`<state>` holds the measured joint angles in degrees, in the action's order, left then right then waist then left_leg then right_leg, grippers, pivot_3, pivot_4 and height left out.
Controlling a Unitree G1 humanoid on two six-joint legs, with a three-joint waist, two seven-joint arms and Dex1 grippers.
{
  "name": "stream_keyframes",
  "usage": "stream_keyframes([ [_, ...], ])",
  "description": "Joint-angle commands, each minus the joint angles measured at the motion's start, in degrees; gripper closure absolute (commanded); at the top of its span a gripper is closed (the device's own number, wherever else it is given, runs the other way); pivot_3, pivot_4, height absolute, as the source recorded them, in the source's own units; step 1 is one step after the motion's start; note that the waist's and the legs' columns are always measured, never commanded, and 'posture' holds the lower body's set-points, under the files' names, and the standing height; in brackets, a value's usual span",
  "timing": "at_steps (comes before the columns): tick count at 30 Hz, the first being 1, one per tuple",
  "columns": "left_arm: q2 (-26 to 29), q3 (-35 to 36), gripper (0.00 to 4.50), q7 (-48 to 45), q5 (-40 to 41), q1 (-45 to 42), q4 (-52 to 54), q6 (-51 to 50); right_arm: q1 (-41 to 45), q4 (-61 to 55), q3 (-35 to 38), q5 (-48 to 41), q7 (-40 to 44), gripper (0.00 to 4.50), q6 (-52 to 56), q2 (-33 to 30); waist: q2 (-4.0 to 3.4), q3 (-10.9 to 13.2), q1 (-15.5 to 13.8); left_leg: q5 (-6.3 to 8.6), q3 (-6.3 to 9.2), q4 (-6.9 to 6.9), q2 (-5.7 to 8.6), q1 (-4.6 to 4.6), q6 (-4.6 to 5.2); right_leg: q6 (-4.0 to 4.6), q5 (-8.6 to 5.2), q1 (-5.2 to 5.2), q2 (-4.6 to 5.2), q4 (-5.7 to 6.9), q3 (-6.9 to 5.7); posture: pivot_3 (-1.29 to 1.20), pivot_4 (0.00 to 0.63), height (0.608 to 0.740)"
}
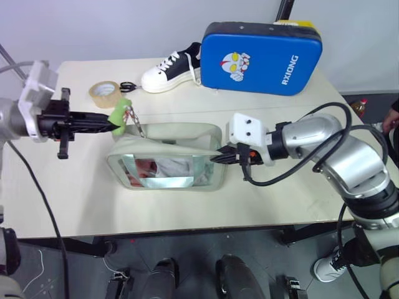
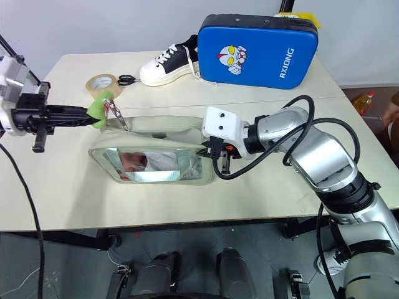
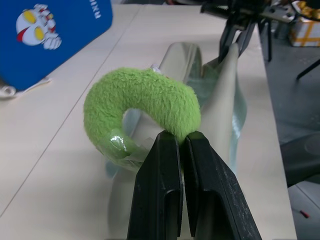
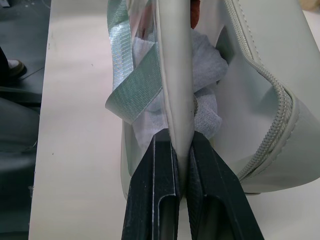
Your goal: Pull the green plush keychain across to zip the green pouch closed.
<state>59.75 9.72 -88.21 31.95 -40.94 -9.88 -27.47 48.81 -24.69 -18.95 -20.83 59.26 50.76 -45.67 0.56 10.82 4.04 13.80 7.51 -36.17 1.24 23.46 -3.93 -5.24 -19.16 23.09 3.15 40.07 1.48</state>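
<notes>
The left gripper (image 3: pixel 182 137) pinches the green plush keychain (image 3: pixel 142 102) at the green pouch (image 1: pixel 168 159)'s left end, its chain running down to the zip. The right gripper (image 4: pixel 182 142) clamps the pouch's right edge. The pouch lies mid-table (image 1: pixel 262 199). Just behind the keychain sit a tape roll (image 1: pixel 104 93) and scissors (image 1: pixel 128 86); further back, side by side, a sneaker (image 1: pixel 169 70) and a blue padded case (image 1: pixel 265 57).

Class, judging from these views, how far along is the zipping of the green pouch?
Done: left gripper is shut on the green plush keychain; right gripper pinches the green pouch at its opposite end. In hand: both grips. Left: pulling the keychain across; the zip looks open.
</notes>
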Motion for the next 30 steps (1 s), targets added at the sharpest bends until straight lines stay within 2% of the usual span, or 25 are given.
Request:
stream_keyframes([
  [1,0.4,0.3,4.44,0.0,0.4,-1.3,0.9,0.2,0.7,-1.5,0.8,0.2,-0.2,4.50,-0.9,0.4,0.00,0.0,0.0,0.00,0.00,0.00,0.00,0.00,0.00,0.00,0.00,0.00,0.00,0.00,0.00,0.00,0.150,0.739],
  [7,-1.4,-2.1,4.44,-1.8,3.9,0.0,7.3,-4.6,0.6,-1.7,0.7,0.5,-0.2,4.50,-0.9,0.4,0.00,0.0,-0.1,0.00,0.00,-0.01,0.00,0.00,0.00,0.00,0.00,-0.02,0.01,0.00,0.00,0.00,0.150,0.739],
  [11,-1.7,-6.0,4.44,-1.0,0.9,-0.1,7.6,-4.9,0.8,-1.3,0.6,0.8,-0.3,4.50,-1.1,0.6,0.00,0.0,0.0,0.00,0.00,-0.03,0.01,0.00,0.00,0.00,0.00,-0.03,0.01,0.01,0.00,0.00,0.150,0.739],
  [14,-2.1,-7.0,3.54,0.4,0.8,-1.9,6.3,-6.7,0.8,-1.4,0.7,0.8,-0.5,4.50,-1.1,0.7,0.00,0.0,-0.1,0.00,0.00,-0.02,0.01,-0.01,0.00,0.00,0.00,-0.02,-0.04,0.02,0.01,0.00,0.150,0.739],
  [18,-2.1,-6.2,1.66,1.8,0.8,-4.4,4.4,-7.1,0.7,-1.5,0.9,0.6,-0.8,4.50,-0.8,0.8,0.00,0.0,-0.1,0.00,0.02,-0.04,0.01,0.00,0.00,0.00,0.00,-0.03,-0.05,0.02,0.00,0.00,0.150,0.739],
  [22,0.5,-4.3,0.06,1.2,0.5,-4.8,2.6,-5.5,0.5,-1.6,1.1,0.6,-0.9,4.50,-0.8,0.7,0.00,0.0,0.1,0.00,0.01,-0.03,0.02,-0.01,0.00,0.00,0.00,-0.02,-0.06,0.02,0.01,0.00,0.150,0.739],
  [27,5.8,-1.0,0.06,-2.3,0.3,1.6,2.2,-2.6,0.4,-1.5,1.4,0.3,-0.9,4.50,-0.8,0.7,-0.01,0.0,0.1,0.00,-0.03,0.02,-0.03,-0.01,0.00,0.00,0.00,0.03,-0.08,0.01,0.06,0.00,0.150,0.739],
  [30,6.8,0.1,0.06,-1.4,-0.7,5.8,1.6,-1.1,0.3,-1.5,1.5,0.2,-0.7,4.50,-1.0,0.7,0.00,0.0,-0.2,0.00,0.01,0.00,-0.06,-0.01,0.00,0.01,0.00,0.02,-0.08,0.02,0.05,0.00,0.150,0.739],
])
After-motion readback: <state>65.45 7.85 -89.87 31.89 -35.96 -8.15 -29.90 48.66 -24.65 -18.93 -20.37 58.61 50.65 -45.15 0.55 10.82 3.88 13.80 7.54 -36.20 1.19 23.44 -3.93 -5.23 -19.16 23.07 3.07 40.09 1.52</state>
